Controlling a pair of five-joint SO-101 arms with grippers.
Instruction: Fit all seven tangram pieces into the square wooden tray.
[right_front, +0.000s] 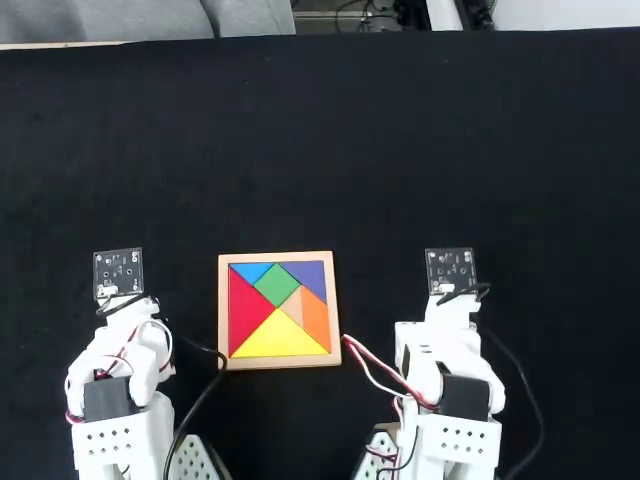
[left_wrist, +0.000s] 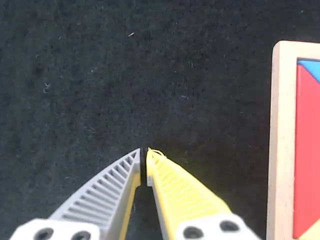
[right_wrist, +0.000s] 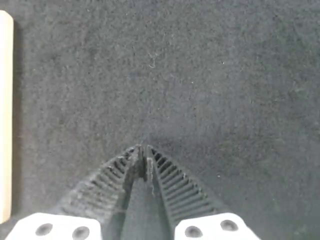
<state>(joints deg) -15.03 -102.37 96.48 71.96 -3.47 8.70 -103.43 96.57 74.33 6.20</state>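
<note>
Tray: square wooden tray (right_front: 280, 363) on the black tabletop (right_front: 320, 140), between the two arms.
Pieces: seven coloured tangram pieces (right_front: 278, 338) lie flat inside the tray, filling it.
Left gripper (left_wrist: 144, 153): just left of the tray; jaws closed, holding nothing.
Right gripper (right_wrist: 142, 149): right of the tray; jaws closed, holding nothing.
Progress: judged complete; no piece left to place.

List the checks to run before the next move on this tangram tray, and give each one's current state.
1. Seven pieces in wooden tray: ok. The red piece, yellow piece, green piece, blue piece, purple piece, orange piece and tan piece fill it.
2. Pieces seated flush: cannot tell.
3. Left claw empty: ok, shut on nothing, over the cloth beside the tray.
4. Right claw empty: ok, shut on nothing.
5. Red-white wire off the tray: cannot tell; it reaches the tray's corner.
</note>
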